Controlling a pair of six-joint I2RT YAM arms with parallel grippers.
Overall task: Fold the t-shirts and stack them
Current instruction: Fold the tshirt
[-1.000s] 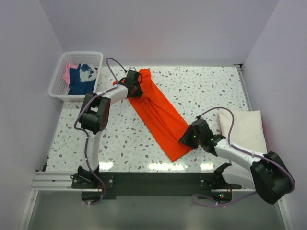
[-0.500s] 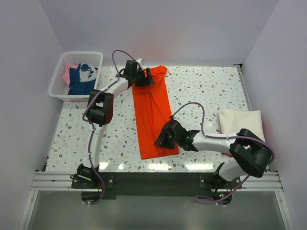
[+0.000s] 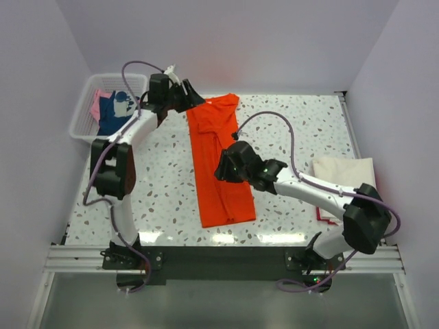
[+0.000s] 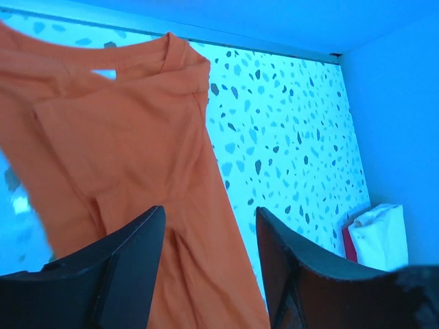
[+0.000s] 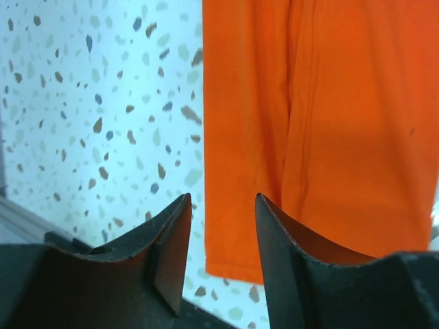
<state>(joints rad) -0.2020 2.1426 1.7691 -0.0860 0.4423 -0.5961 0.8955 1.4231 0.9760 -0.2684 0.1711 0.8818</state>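
Down the middle, the orange t-shirt lies flat on the speckled table as one long narrow strip. Its hem end is closest to the arm bases and it runs straight away from them.

The right gripper hangs over the middle of that strip. Its jaws are parted with nothing between them, and the wrist view shows mostly orange cloth through the gap. The shirt's left edge runs just ahead of the fingers, and the cloth spreads out under the right-hand finger and beyond it. No contact with the fabric shows there.

Well off to that gripper's right, a cream-white t-shirt sits folded by the wall. A sliver of a red t-shirt peeks out from under its near left corner.

Farther up, the left gripper hovers just beside the far left corner of the orange shirt. Its jaws stand wide and hold nothing. From its wrist camera, the collar and shoulder spread out ahead of the fingertips, lying loose on the table.

Behind and to the left of that gripper, in the far corner, stands the white mesh basket. A navy t-shirt is bundled inside it, with a pink t-shirt tucked against its left side.
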